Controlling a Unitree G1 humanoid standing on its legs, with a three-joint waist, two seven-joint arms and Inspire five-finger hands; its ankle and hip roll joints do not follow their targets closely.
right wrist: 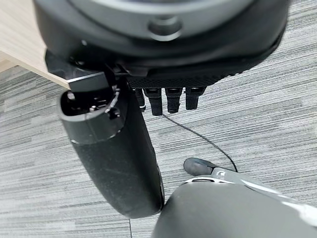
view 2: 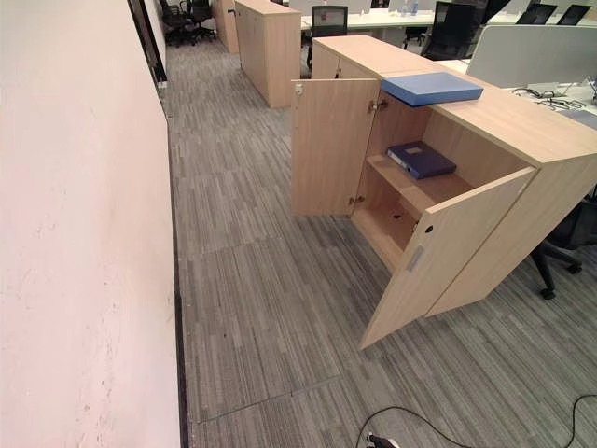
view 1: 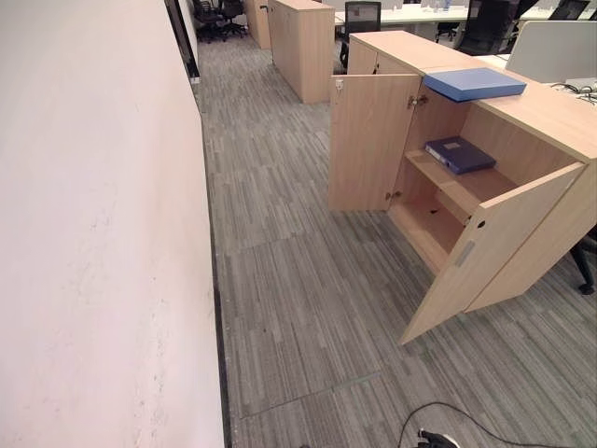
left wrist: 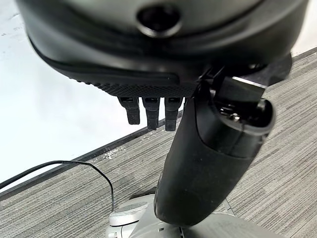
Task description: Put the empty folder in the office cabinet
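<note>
Fingers of left hand [left wrist: 148, 111] and right hand [right wrist: 168, 99] straight, empty, cabinet [view 1: 522, 103] doors wide open, folder [view 1: 473, 84] overhanging its top edge.

Left hand [left wrist: 208, 163] and right hand [right wrist: 119, 158] both hang downward, fingers [left wrist: 151, 111] relaxed, holding nothing.

Cabinet [view 1: 536, 112]: pale beech wood-grain, inside & doors alike. Folder [view 1: 473, 83] on top: mid blue, plain. Binder [view 1: 460, 154] on shelf: dark navy w/ small pale label. Carpet [view 1: 298, 280]: grey, fine streaks in lighter & darker bands, laid in tiles. Wall [view 1: 93, 233]: off-white, faint scuffs; black strip along base. Chairs [view 1: 362, 17] at back: black. Left hand [left wrist: 148, 106] & right hand [right wrist: 166, 99]: black, matte.
</note>
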